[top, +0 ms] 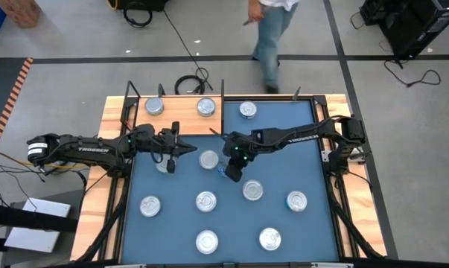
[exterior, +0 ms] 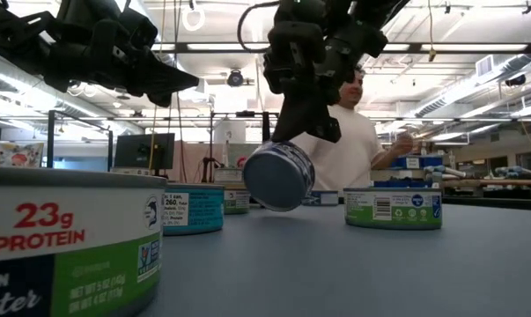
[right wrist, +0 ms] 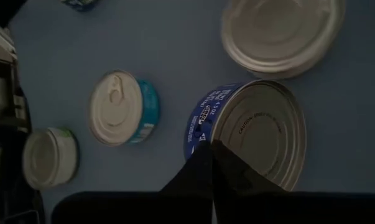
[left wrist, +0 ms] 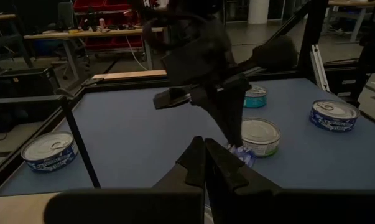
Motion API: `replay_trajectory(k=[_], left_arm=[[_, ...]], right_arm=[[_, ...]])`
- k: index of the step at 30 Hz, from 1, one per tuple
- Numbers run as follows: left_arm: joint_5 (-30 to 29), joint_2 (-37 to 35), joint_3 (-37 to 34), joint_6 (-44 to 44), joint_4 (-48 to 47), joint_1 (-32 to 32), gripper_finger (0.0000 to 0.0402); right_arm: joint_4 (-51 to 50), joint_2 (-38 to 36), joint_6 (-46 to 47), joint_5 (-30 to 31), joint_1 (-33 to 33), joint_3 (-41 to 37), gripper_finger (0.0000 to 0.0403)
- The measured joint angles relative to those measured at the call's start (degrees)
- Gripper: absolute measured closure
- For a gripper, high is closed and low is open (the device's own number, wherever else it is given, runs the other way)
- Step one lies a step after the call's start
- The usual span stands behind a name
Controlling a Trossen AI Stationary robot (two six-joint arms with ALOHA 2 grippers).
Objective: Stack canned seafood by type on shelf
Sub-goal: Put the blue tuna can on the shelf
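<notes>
Honestly, you were still early in this one. The shelf, that wooden board at the far left corner of the table, only had two tins on it, one near its left end and another closer to the right, sitting side by side and not stacked on anything. A third tin sat on the blue mat just past the shelf's right edge. Your right hand was clamped on a blue-label tin, and the low view showed it tilted and lifted clear of the mat, somewhere around the middle of the table. Your left hand hung just in front of the shelf with its fingers together and nothing between them. That left a lot loose on the mat: one tin right between the two hands, and six more spread over the near half, e.g. and. Labels looked mixed, blue, teal and green, so I'd guess the sorting by type was mostly ahead of you, and no actual stack existed yet.
</notes>
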Motion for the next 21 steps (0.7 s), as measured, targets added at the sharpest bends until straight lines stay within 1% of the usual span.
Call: replay_trajectory(k=[7,14,21], left_arm=[[0.02,0.0,0.0,0.03,0.0,0.0,0.0396],[0.09,0.0,0.0,0.07,-0.02,-0.01,0.0396],[0.13,0.0,0.0,0.07,-0.58,0.0,0.0396]], right_arm=[[-1.05,0.0,-1.49,-0.27,-1.79,0.0,0.0402],[2.41,0.0,0.14,-7.57,-1.92,0.0,0.0402],[3.81,-0.02,0.23,-9.0,-2.01,-0.99,0.0402]])
